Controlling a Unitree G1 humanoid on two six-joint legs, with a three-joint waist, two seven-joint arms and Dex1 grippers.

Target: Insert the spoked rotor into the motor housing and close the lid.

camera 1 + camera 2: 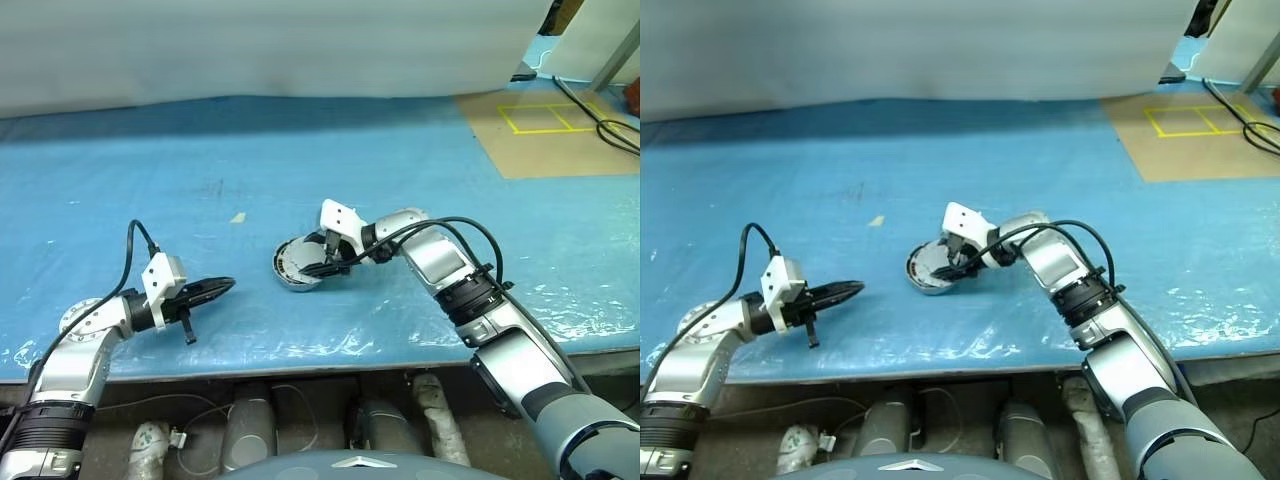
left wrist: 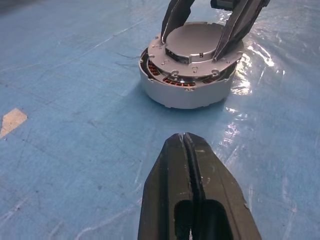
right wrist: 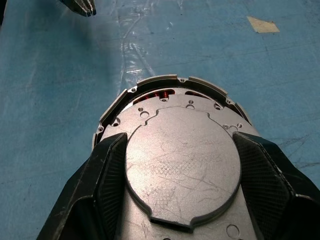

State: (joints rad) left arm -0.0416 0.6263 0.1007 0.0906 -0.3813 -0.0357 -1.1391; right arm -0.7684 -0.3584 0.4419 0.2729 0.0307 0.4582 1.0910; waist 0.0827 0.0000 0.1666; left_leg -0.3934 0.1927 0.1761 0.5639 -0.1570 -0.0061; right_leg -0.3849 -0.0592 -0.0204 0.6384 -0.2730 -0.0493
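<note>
Right hand grips lid tilted atop motor housing w/ copper windings; left hand shut, empty.

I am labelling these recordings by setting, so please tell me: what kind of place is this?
Probably a workshop or robot test area, not a home. The worktable is covered with blue plastic sheeting, a motor housing with copper windings lies on it, and a brown board at its far right corner has yellow tape squares and loose black cables.
</note>
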